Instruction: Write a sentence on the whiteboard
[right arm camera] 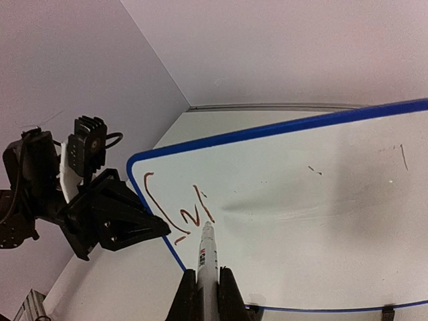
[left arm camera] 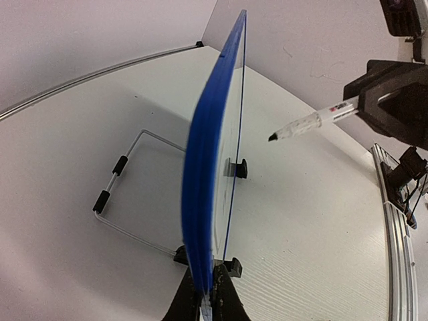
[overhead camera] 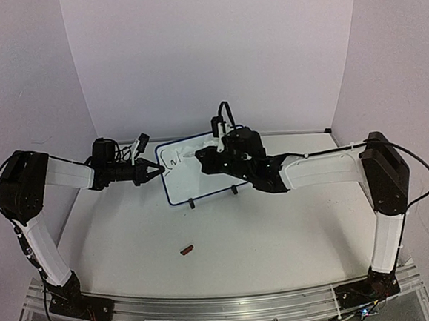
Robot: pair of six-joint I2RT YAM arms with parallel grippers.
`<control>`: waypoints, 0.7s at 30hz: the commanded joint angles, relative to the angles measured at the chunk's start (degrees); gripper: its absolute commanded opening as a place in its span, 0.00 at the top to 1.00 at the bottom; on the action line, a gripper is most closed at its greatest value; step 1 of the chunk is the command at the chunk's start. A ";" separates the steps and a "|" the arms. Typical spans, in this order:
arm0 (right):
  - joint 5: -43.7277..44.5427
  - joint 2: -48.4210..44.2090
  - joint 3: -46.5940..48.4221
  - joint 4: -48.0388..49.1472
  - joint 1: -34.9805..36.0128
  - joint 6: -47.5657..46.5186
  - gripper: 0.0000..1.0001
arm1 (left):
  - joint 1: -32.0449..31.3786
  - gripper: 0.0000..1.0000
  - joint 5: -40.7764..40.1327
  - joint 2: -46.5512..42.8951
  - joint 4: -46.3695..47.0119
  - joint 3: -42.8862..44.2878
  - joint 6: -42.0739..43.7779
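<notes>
Blue-framed whiteboard (overhead camera: pixel 201 185): edge clamped in left claw (overhead camera: pixel 158 170). Marker (right arm camera: pixel 208 247) pinched in right claw (right arm camera: pixel 206 284), tip ahead beside sentence (right arm camera: pixel 177 214); hard pressing may tilt whiteboard.

The whiteboard (overhead camera: pixel 192 181), white with a thin blue frame and rounded corners, stands upright on two black feet, far and central. Of the sentence (overhead camera: pixel 173 161), only a few dark strokes sit near its upper left corner.

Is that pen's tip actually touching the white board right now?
Apart. The left wrist view sees the whiteboard edge-on, and bare background shows between it and the tip of the marker.
</notes>
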 commanded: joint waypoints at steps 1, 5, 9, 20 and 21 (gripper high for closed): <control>-0.08 -4.00 0.58 -0.01 -0.28 -0.83 1.00 | -0.41 1.00 -5.66 -0.80 -3.34 -0.21 2.76; -0.74 -2.44 2.15 -0.26 -0.91 -0.86 1.00 | -0.41 1.00 -5.67 -0.57 -3.33 -0.11 2.77; -1.57 -0.69 3.50 -0.30 -1.49 -0.74 1.00 | -0.39 1.00 -5.65 -0.53 -3.34 -0.07 2.76; -3.18 2.21 6.09 -0.50 -2.06 -0.30 1.00 | -0.46 1.00 -5.76 -0.52 -3.43 -0.01 2.85; -3.27 2.45 6.28 -0.58 -2.04 -0.33 1.00 | -0.44 1.00 -5.79 -0.47 -3.43 0.01 2.85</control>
